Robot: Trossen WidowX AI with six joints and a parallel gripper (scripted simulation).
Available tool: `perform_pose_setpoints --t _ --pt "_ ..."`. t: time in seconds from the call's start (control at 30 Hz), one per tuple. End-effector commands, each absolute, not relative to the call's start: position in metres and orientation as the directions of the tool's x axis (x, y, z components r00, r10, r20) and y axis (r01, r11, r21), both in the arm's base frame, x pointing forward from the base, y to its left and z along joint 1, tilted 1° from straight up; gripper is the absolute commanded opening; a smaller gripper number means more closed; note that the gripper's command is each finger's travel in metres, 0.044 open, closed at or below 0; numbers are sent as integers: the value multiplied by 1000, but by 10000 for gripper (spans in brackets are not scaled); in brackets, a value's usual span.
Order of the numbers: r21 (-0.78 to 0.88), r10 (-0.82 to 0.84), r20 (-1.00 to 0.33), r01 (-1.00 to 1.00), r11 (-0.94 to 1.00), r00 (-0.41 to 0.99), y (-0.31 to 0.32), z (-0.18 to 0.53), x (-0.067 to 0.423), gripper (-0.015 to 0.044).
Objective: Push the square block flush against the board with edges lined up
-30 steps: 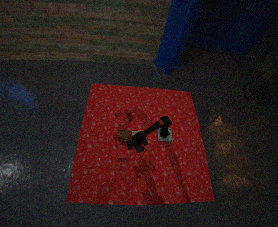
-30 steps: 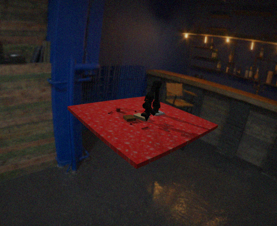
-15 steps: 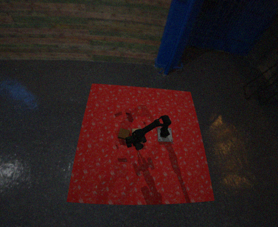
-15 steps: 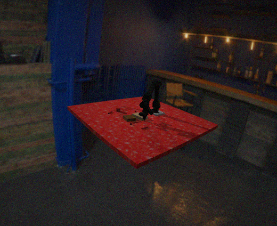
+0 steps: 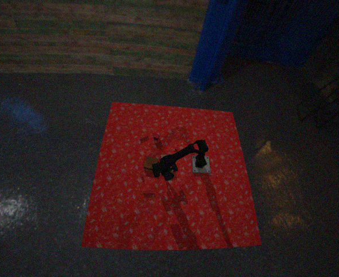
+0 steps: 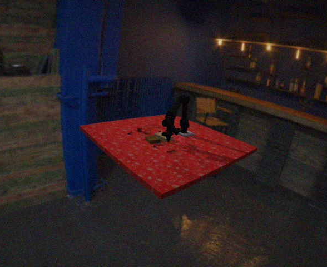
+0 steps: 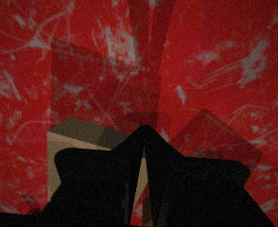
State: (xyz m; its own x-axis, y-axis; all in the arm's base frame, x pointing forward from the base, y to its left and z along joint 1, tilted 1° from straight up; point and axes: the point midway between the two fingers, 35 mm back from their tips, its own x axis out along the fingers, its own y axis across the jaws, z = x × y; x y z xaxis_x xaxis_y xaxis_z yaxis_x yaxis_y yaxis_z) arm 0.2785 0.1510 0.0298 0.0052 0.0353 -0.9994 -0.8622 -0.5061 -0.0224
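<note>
A brown square block (image 5: 149, 163) (image 6: 153, 139) lies on the red speckled table (image 5: 128, 214) (image 6: 169, 172), left of the arm. A pale tan flat board (image 5: 164, 156) (image 6: 159, 134) (image 7: 65, 142) lies right beside it, mostly hidden under my gripper. In this dim light I cannot tell whether the two touch. My gripper (image 5: 159, 172) (image 6: 167, 138) (image 7: 145, 129) is shut and empty, low over the table, with its fingertips at the board's near edge. The block does not show clearly in the wrist view.
The arm's grey base plate (image 5: 200, 164) (image 6: 186, 133) sits right of the parts. Small dark red scraps (image 5: 144, 139) (image 5: 149, 195) (image 6: 139, 129) lie on the table. A blue pillar (image 5: 211, 44) (image 6: 80, 100) stands behind the table's far edge.
</note>
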Motion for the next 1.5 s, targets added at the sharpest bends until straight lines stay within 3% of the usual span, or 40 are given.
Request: perform_pose_setpoints --t 0.0,1.0,1.17,1.47 --pt "-18 24 -1000 -863 -506 6 150 29 278 0" --pt "-18 28 -1000 -863 -506 4 192 30 255 0" --pt "-18 28 -1000 -862 -506 5 188 82 257 0" --pt "-16 27 -1000 -903 -429 5 182 85 260 0"
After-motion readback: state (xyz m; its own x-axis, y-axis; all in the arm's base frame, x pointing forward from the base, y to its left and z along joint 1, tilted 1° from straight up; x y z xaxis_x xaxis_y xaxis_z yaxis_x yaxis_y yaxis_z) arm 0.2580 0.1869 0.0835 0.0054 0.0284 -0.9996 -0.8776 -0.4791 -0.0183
